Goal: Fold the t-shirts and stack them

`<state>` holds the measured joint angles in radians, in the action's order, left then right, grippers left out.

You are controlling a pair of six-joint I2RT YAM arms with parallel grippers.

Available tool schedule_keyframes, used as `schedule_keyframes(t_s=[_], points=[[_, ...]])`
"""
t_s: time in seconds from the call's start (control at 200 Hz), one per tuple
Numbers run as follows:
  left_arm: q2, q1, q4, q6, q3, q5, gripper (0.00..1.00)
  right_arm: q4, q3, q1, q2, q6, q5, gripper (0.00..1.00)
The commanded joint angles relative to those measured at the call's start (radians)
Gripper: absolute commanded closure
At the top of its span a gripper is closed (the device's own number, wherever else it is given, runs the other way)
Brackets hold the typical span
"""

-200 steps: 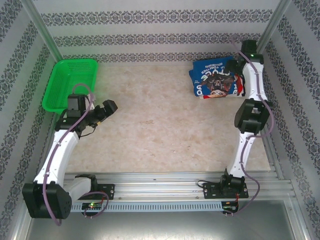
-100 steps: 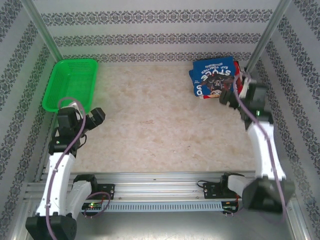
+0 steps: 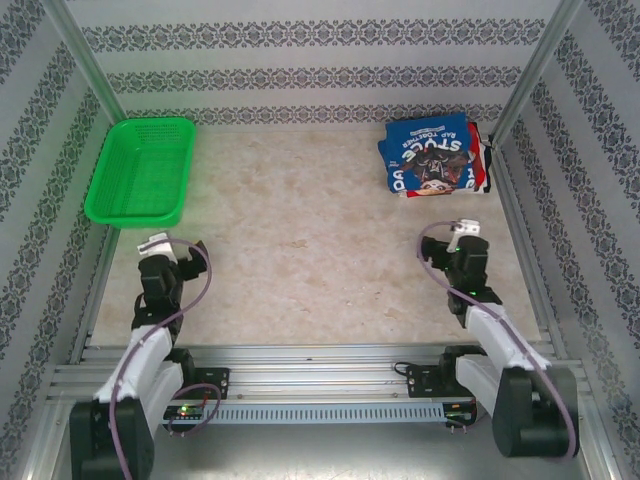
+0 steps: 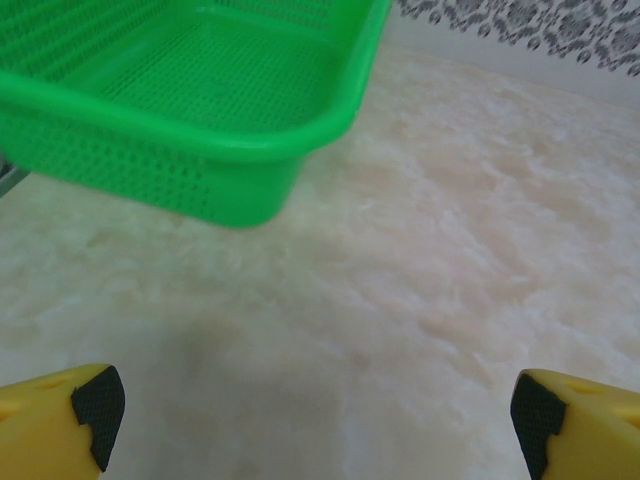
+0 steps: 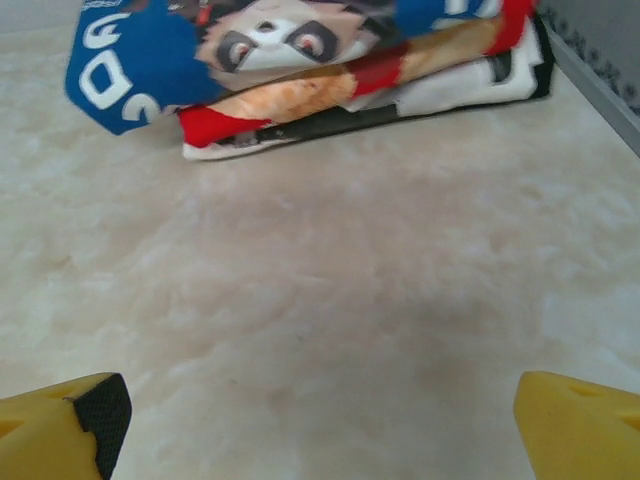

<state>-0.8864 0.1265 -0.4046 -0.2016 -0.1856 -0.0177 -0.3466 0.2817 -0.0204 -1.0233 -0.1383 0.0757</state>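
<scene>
The blue shirt (image 3: 432, 155) lies folded on the red shirt (image 5: 215, 125) in the table's (image 3: 300, 240) far right corner; the stack looks done, little left. The left gripper (image 4: 320, 415) gapes empty facing the basket (image 4: 180, 180); the right gripper (image 5: 320, 415) gapes empty short of the pile.

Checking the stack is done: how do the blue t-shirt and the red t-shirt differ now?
The blue t-shirt lies on top; the red t-shirt lies beneath it. The blue t-shirt shows its white lettering and graphic openly; the red t-shirt peeks out along the near and right edges. Both are folded and lie together at the far right of the table.
</scene>
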Motion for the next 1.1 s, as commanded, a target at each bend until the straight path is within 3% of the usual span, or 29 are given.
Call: schedule_keyframes(t_s=[0.0, 0.095, 0.165, 0.205, 0.24, 0.315, 0.335, 0.39, 0.45, 0.51, 0.57, 0.634, 0.784, 1.099], points=[[-0.204, 0.002, -0.395, 0.012, 0.015, 0.057, 0.00, -0.347, -0.032, -0.075, -0.131, 0.080, 0.107, 0.02], [-0.435, -0.016, -0.700, 0.010, 0.034, 0.080, 0.00, -0.487, -0.003, -0.085, -0.253, 0.132, 0.078, 0.02], [-0.407, -0.020, -0.568, 0.071, -0.013, 0.048, 0.00, -0.517, 0.012, -0.050, -0.307, 0.140, 0.046, 0.02], [-0.455, -0.017, -0.599, 0.079, -0.024, 0.031, 0.00, -0.612, -0.006, -0.020, -0.371, 0.110, 0.051, 0.02], [-0.542, -0.015, -0.706, 0.070, -0.015, 0.044, 0.00, -0.682, -0.014, 0.013, -0.434, 0.066, 0.043, 0.02], [-0.791, -0.027, -1.020, 0.125, -0.016, 0.180, 0.00, -0.750, 0.016, 0.032, -0.522, 0.053, 0.003, 0.02], [-0.780, -0.022, -0.959, 0.117, -0.035, 0.179, 0.00, -0.682, 0.038, 0.025, -0.503, 0.062, 0.004, 0.02], [-0.646, -0.028, -0.598, 0.116, -0.116, 0.129, 0.00, -0.552, 0.087, 0.028, -0.475, 0.057, 0.006, 0.02], [-0.733, -0.039, -0.705, 0.140, -0.143, 0.159, 0.00, -0.642, 0.070, 0.021, -0.506, 0.063, 0.021, 0.02], [-0.670, -0.051, -0.497, 0.148, -0.188, 0.137, 0.00, -0.584, 0.079, 0.016, -0.480, 0.069, 0.027, 0.02], [-0.718, -0.058, -0.633, 0.150, -0.166, 0.123, 0.00, -0.602, 0.075, 0.016, -0.488, 0.071, 0.027, 0.02], [-0.686, -0.058, -0.543, 0.149, -0.183, 0.115, 0.00, -0.594, 0.075, 0.012, -0.482, 0.070, 0.039, 0.02], [-0.699, -0.059, -0.589, 0.148, -0.171, 0.117, 0.00, -0.584, 0.083, -0.019, -0.485, 0.083, 0.117, 0.02], [-0.700, -0.059, -0.593, 0.149, -0.168, 0.119, 0.00, -0.598, 0.073, 0.008, -0.483, 0.066, 0.063, 0.02]])
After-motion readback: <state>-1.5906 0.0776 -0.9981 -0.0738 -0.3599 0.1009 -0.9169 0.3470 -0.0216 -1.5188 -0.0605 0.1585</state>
